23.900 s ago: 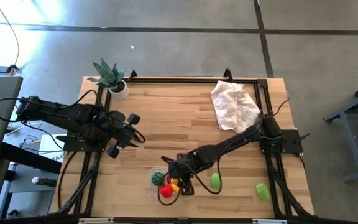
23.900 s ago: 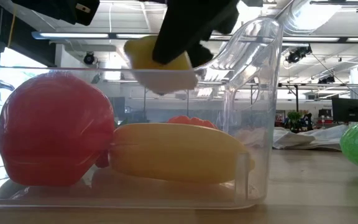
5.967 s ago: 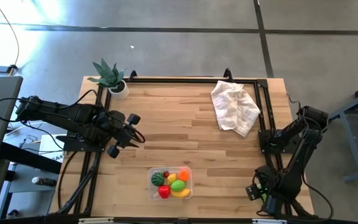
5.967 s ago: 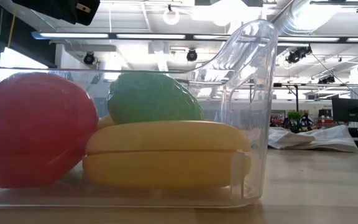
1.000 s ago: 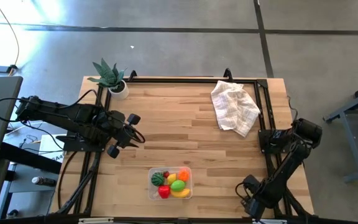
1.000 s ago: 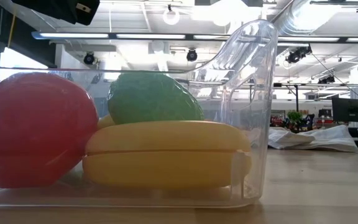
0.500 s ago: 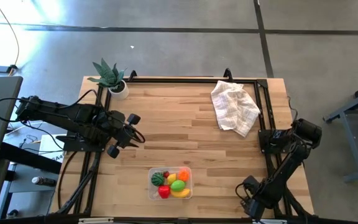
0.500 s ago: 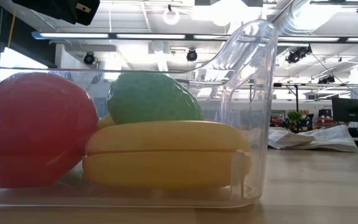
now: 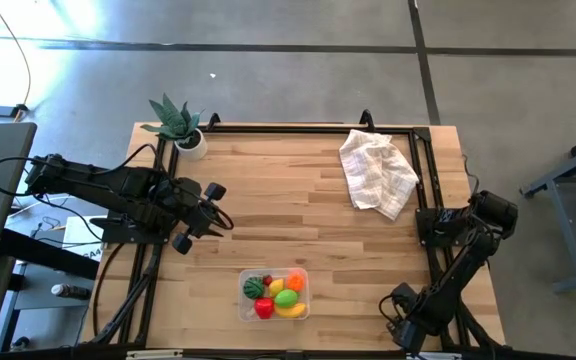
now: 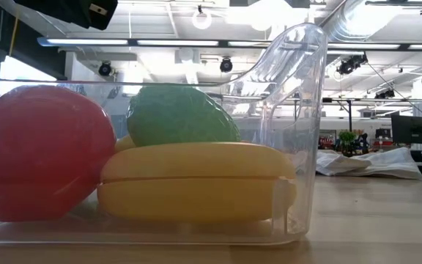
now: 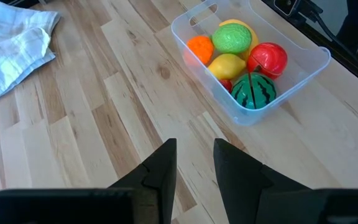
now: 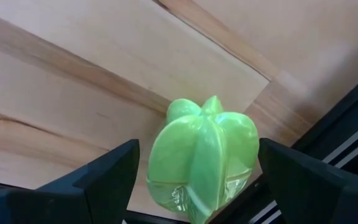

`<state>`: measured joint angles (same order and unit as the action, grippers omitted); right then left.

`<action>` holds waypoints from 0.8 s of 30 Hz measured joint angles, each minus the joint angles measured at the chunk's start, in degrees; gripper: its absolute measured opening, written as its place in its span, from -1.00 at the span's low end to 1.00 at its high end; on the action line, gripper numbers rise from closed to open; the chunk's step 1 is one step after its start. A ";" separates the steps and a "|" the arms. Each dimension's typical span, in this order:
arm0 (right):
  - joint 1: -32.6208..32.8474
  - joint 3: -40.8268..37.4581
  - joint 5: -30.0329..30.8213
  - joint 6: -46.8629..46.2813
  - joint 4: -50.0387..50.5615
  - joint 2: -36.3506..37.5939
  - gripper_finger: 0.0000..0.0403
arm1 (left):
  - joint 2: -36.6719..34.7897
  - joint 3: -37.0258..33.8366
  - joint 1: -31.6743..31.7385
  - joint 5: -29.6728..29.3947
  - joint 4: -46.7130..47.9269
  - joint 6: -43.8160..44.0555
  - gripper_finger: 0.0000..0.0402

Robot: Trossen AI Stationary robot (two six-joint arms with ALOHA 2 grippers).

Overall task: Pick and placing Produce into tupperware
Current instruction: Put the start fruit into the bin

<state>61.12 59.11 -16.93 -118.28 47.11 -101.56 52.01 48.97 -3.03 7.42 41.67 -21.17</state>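
At the table's near right edge the right gripper [image 12: 194,180] straddles a green pepper [image 12: 202,155], fingers spread — the left gripper [image 11: 194,165], partly open, waits over open wood, and the tupperware [image 9: 274,295] holds watermelon [image 11: 254,91], banana [image 10: 196,182], apple [image 11: 268,60].

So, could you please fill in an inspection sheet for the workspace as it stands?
Surface: wooden table, black frame rails along its edges.
Job's things: tupperware holds seven produce pieces; a green pepper lies outside it.
Clutter: white cloth; potted plant.
Grippers: left pincer partly open, parked at the table's left; right pincer open, straddling the pepper near the table's front right corner.
Cables: along both arms.
Surroundings: concrete floor; desk at left, grey metal stand at right.
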 joint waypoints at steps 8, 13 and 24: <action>0.00 0.00 -0.02 -0.07 0.07 0.00 0.45 | 0.00 0.00 0.02 0.00 0.02 0.00 -0.53; 0.00 -0.02 0.00 -0.29 0.14 0.02 0.35 | 0.00 0.00 0.00 0.00 0.00 0.00 -0.53; 0.00 -0.02 0.02 -0.33 0.25 0.09 0.16 | 0.00 0.00 0.00 0.00 0.00 0.00 -0.53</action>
<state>61.12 59.09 -16.91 -118.61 47.36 -101.47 52.01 48.97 -3.03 7.42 41.67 -21.17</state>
